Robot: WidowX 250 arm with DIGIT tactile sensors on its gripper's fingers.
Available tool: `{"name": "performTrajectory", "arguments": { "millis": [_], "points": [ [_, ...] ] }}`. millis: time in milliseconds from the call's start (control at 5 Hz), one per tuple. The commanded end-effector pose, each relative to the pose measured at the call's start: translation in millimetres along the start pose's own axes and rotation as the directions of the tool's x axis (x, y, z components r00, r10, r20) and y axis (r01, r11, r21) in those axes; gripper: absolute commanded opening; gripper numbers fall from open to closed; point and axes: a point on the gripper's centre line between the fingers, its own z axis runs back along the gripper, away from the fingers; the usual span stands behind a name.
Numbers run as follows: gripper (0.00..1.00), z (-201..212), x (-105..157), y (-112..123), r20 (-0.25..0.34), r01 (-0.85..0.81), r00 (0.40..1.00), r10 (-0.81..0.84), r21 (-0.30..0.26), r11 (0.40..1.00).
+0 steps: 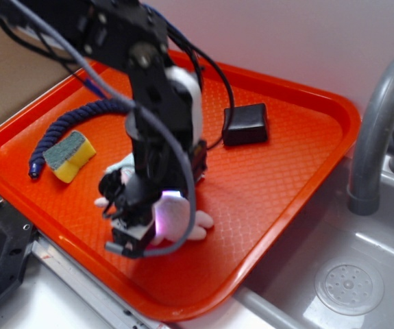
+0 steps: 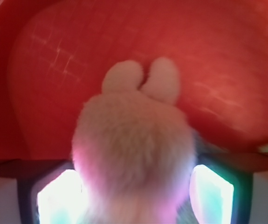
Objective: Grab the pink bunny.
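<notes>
The pink bunny, a pale fuzzy plush, lies on the orange tray near its front edge, two stubby limbs sticking out to the right. My gripper is down over it, a finger on each side. In the wrist view the bunny fills the space between the two glowing pads, ears pointing away from me. The left pad meets the fur. A thin dark gap shows beside the right pad. The jaws stand wide apart, and the gripper is open around the bunny.
A yellow and green sponge and a dark blue rope lie at the tray's left. A black block sits at the back. A grey sink and faucet are to the right.
</notes>
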Motion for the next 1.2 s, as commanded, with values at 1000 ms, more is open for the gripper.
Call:
{"name": "performTrajectory", "arguments": {
  "millis": [1000],
  "points": [
    [0.0,172,-87,-5,0.075,-0.841,0.534,0.842,-0.054,0.539]
  ]
}}
